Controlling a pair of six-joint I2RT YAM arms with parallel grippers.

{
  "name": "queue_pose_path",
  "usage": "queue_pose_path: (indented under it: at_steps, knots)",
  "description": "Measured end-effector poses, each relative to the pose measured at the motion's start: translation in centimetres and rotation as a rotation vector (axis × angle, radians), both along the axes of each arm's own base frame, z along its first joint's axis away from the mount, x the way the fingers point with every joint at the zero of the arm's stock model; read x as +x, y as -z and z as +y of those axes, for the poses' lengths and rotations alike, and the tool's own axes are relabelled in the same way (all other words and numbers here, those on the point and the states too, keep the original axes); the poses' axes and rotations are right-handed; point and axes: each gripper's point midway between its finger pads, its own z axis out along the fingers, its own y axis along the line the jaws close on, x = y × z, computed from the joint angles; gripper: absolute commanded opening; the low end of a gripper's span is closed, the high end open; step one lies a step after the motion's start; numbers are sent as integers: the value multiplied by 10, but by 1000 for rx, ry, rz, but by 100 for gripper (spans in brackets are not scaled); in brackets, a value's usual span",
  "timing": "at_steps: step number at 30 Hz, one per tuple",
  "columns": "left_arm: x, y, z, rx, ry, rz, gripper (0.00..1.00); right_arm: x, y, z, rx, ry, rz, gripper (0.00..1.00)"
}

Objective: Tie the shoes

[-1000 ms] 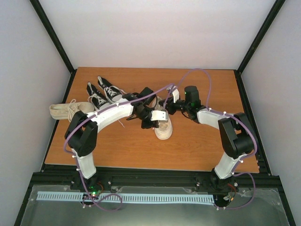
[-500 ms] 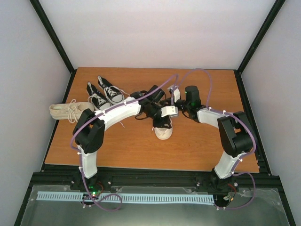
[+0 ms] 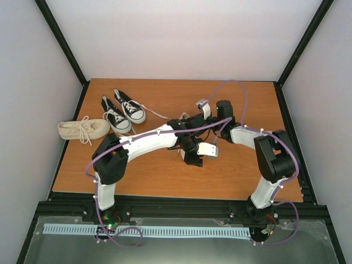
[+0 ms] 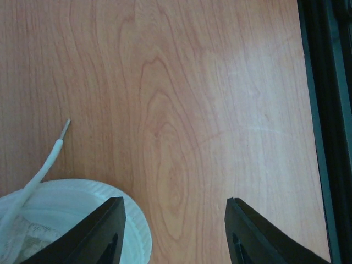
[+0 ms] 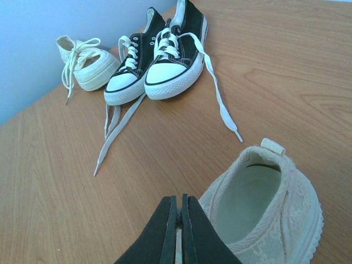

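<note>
Left gripper (image 4: pixel 175 204) is hovering open and empty over the table (image 4: pixel 220 82), by a cream shoe (image 4: pixel 71 193) at its toe. Right gripper (image 5: pixel 177 206) is sitting pinched shut beside that shoe's heel. Black pair (image 5: pixel 165 71) and the other cream shoe (image 5: pixel 93 69) are lying together far left.

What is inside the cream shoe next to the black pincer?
Only pale, smooth lining shows inside the cream shoe, beside the right pincer. Nothing sits in the part you can see. The deeper part is hidden by the shoe's own wall.
</note>
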Motion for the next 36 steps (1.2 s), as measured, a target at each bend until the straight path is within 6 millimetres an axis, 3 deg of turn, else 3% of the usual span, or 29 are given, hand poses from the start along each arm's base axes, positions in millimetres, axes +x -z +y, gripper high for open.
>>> queue_pose_path:
  at_steps: [4,7,10,13,16,18,20,22,24,26,27,32,34,36]
  knots:
    - [0,-16,4,18,19,-14,54,1,0,1,-2,-2,4,3]
    - [3,-46,9,-22,8,-38,62,3,1,1,-7,-3,6,3]
    - [9,-89,27,-71,-35,-117,71,3,3,1,-15,-5,12,3]
    - [35,-134,62,-89,-171,-249,99,2,5,1,-24,-7,19,3]
    - [75,-181,115,-99,-368,-430,100,3,3,3,-32,-10,10,3]
    - [90,-214,154,-118,-488,-536,100,4,2,4,-38,-12,3,3]
    - [90,-247,183,-181,-590,-623,100,3,2,5,-43,-14,-2,3]
    - [70,-274,203,-290,-665,-661,100,3,2,7,-47,-17,-5,3]
    - [51,-281,208,-380,-687,-639,94,2,2,8,-49,-21,-6,3]
    - [34,-269,202,-456,-661,-563,74,1,2,8,-46,-26,-5,3]
    - [32,-257,196,-468,-651,-520,71,0,2,9,-44,-31,-4,3]
    - [65,-134,149,-395,-620,-239,68,-4,1,11,-33,-58,-1,3]
    - [83,-87,151,-393,-652,-141,68,-7,1,12,-28,-72,0,3]
    - [94,-56,159,-399,-685,-92,68,-10,1,13,-22,-85,8,3]
